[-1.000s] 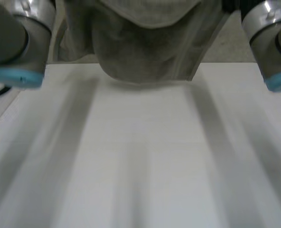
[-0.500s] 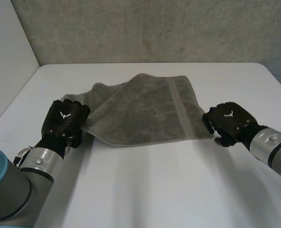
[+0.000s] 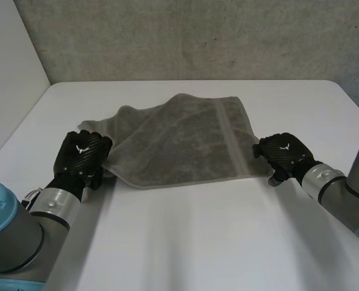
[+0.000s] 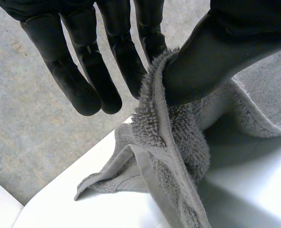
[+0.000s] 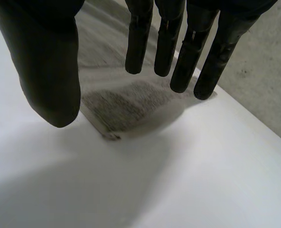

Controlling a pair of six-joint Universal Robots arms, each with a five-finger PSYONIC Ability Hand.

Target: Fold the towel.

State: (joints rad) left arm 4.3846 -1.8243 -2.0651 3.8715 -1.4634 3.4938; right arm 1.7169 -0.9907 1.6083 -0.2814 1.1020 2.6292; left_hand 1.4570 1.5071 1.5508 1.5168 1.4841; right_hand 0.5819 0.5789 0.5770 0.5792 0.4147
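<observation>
White table (image 3: 185,242) before a grey concrete wall (image 3: 197,36)

Towel (image 3: 179,139) mid table (image 3: 197,242); L robot hand (image 3: 82,154) at left edge, R robot hand (image 3: 282,151) right.

The towel (image 3: 179,139) is nubbly terry cloth, the table (image 3: 197,242) smooth and matt, the wall (image 3: 197,36) rough concrete.

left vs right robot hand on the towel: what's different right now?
Grip: the left robot hand pinches the towel edge between thumb and a finger; the right robot hand has straight fingers, thumb apart, holding nothing.
Cloth: at the left robot hand the edge is pulled up off the table; under the right robot hand the corner lies flat.
Shared: both black, at opposite ends of the towel's near edge.
</observation>
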